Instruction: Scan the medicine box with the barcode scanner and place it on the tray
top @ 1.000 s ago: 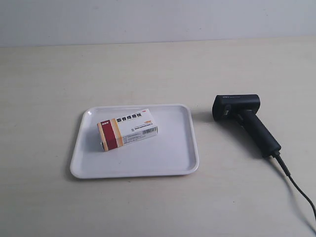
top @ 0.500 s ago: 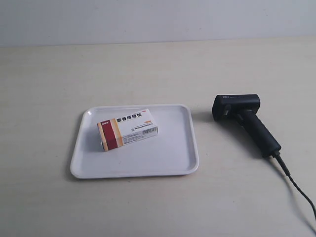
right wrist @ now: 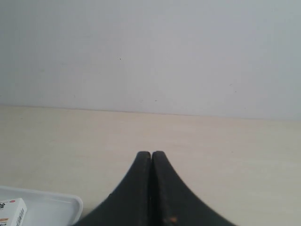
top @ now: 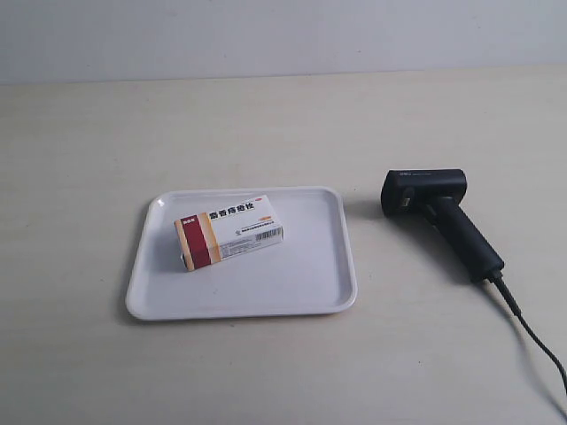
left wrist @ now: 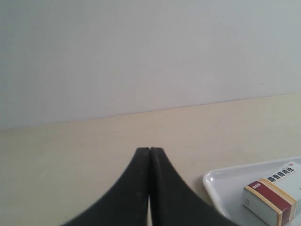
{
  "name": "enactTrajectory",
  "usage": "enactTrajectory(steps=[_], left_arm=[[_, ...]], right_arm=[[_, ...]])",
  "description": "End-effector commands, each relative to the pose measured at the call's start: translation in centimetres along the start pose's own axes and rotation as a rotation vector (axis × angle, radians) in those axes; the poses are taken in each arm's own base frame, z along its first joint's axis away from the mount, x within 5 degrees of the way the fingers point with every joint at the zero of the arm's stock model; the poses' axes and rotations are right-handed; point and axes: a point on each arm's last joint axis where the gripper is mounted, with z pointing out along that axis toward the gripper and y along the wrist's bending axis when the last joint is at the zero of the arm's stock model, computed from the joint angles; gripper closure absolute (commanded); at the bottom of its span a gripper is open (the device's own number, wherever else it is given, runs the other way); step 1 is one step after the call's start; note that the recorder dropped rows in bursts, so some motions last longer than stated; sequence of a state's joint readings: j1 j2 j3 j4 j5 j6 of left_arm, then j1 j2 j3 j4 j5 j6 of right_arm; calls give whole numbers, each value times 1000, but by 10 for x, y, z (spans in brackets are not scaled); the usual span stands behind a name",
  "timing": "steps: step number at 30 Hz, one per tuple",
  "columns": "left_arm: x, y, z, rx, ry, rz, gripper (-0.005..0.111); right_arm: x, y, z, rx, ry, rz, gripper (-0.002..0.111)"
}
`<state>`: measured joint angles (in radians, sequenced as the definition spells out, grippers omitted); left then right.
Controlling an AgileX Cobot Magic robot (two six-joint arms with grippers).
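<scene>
The medicine box (top: 230, 232) is found lying flat inside the tray (top: 328, 266), toward the tray's side away from the barcode scanner (top: 440, 215), with its barcode face toward the front. The scanner is lying on its side on the surface (top: 266, 124), well apart from the tray, its cable (top: 532, 341) trailing off the frame.

Neither arm is seen in the exterior view. The jaws of the left gripper (left wrist: 149, 153) are pressed together with nothing between them; the same is noted of the right gripper (right wrist: 151, 155). Both are held clear of the objects.

The placement appears to be complete; whether scanning was done cannot be told. If the step in hand is a retreat, both arms are best kept high and away from the tray rim and the cable, so that nothing is disturbed.
</scene>
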<state>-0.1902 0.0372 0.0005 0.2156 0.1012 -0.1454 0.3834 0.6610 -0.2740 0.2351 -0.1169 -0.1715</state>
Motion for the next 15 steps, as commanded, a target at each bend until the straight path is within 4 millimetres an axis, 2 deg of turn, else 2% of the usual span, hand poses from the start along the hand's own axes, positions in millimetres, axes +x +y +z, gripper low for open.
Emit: enactTrajectory(steps=[1,8,15], left_arm=[[-3,3,-3,-65,-42,-24,106],[3,9,-4,-185,21,-76,106],[8,10,-4,-199,77,-71,106]], right_arm=[[0,0,-1,-2,-7,-5,108],[0,0,-1,-2,-7,-5,108],[0,0,-1,-2,-7,-5,108]])
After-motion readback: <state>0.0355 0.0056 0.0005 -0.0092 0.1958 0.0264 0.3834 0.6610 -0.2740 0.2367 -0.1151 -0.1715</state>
